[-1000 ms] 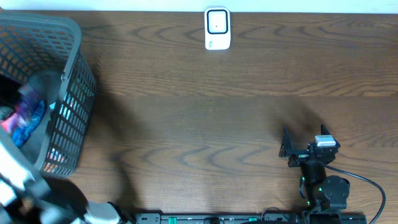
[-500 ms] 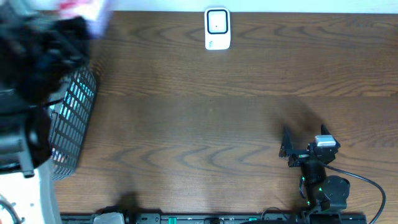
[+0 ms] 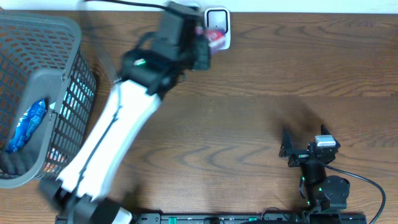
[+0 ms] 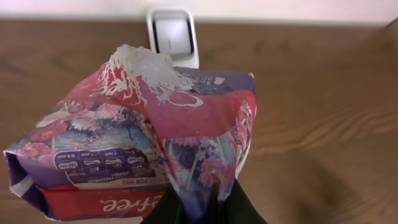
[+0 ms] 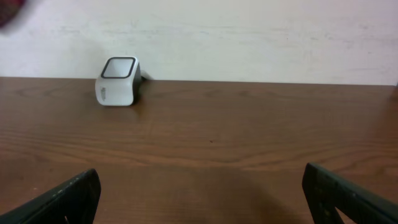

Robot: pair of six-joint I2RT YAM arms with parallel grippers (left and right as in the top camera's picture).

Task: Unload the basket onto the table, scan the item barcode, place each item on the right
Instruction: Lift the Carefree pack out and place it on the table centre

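Overhead: the left arm (image 3: 118,118) has swung from the basket (image 3: 68,37) to the scanner (image 3: 219,20), left pincer (image 3: 205,45) clamped on the pack (image 3: 214,37) (scanning looks close). Left wrist: pack hangs just before the scanner. Right wrist: right pincer (image 5: 200,198) gapes wide over the brown tabletop (image 5: 249,143), white wall (image 5: 261,31) behind.
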